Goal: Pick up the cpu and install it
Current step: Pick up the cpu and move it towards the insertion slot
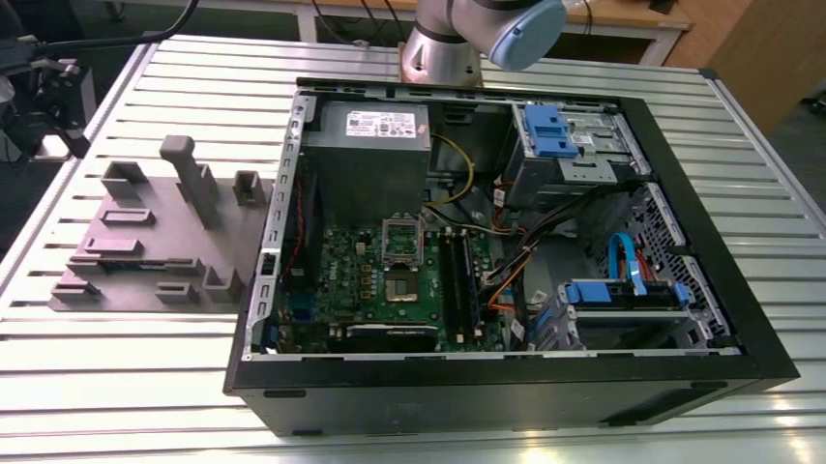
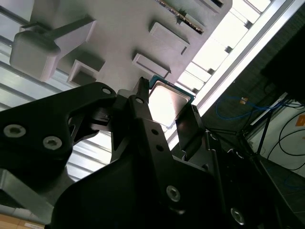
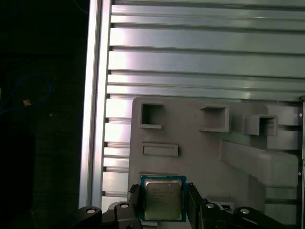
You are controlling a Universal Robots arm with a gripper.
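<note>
Faint print on the cpu (image 3: pixel 163 199), nothing legible.

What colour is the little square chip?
Shiny silver-grey with a blue-green rim; the cpu shows best in the first wrist view.

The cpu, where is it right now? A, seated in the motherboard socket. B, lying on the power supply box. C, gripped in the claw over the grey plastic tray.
C: in the first wrist view the cpu sits clamped in the claw, with the grey plastic tray behind it.
</note>
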